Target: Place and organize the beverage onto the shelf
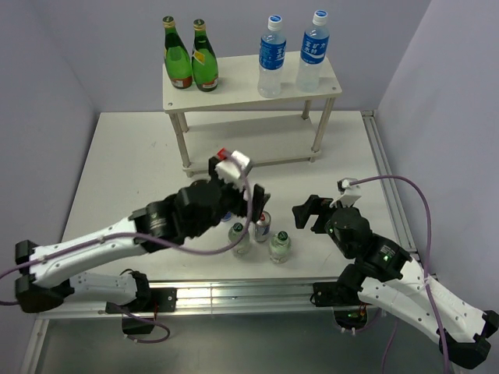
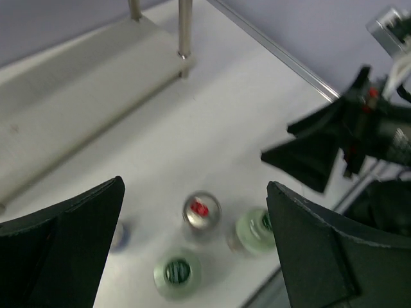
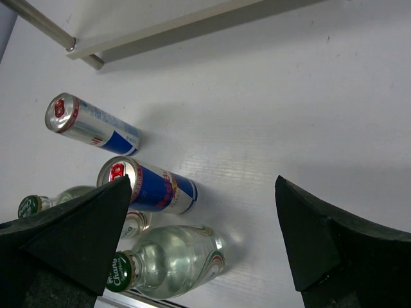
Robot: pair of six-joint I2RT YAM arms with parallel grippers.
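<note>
At six o'clock, left gripper (image 2: 196, 189) hangs jaws apart above a can (image 2: 201, 210); right gripper (image 3: 203, 183) gapes too; pick-up step, I judge: descend, clamp, carry to the twelve-o'clock shelf (image 1: 242, 82)

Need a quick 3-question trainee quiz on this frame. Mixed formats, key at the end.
1. True or false: both water bottles stand on the shelf's top board.
2. How many small bottles with green caps stand on the table? A) one B) two C) four
3. Fill in: the left gripper and the right gripper are both ___ (open/shut).

Key: 1 true; 2 B; 3 open.
</note>
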